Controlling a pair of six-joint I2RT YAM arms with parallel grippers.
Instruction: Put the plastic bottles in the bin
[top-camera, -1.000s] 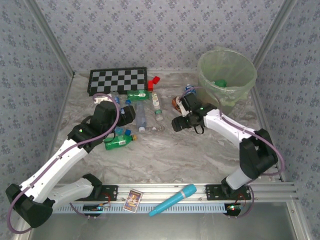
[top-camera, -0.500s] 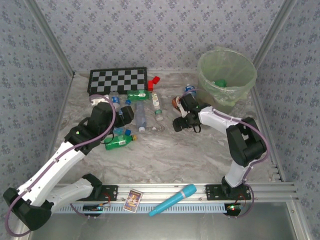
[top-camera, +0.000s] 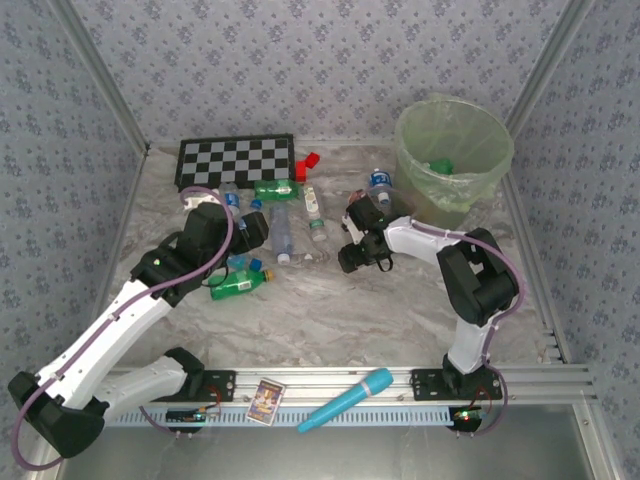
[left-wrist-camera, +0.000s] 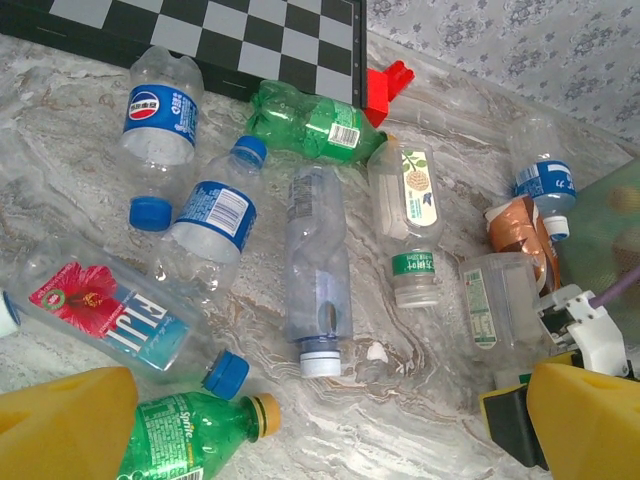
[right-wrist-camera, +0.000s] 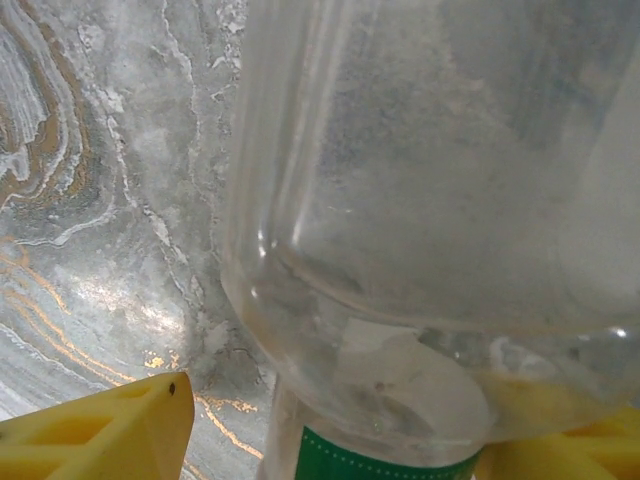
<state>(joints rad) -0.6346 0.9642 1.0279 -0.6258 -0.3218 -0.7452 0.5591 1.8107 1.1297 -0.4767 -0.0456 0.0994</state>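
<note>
White right arm (top-camera: 425, 238) folds back at the elbow, end effector (top-camera: 350, 260) spread astride a clear bottle (right-wrist-camera: 430, 180).

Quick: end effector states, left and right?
Left end effector: open, holding nothing.
Right end effector: open, straddling a clear bottle, not gripping it yet.

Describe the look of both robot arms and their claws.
The left arm and right arm are each white tubular shells joined by black joint housings, with a purple cable looping alongside. The left claw and right claw have blocky yellow plastic fingers.
</note>
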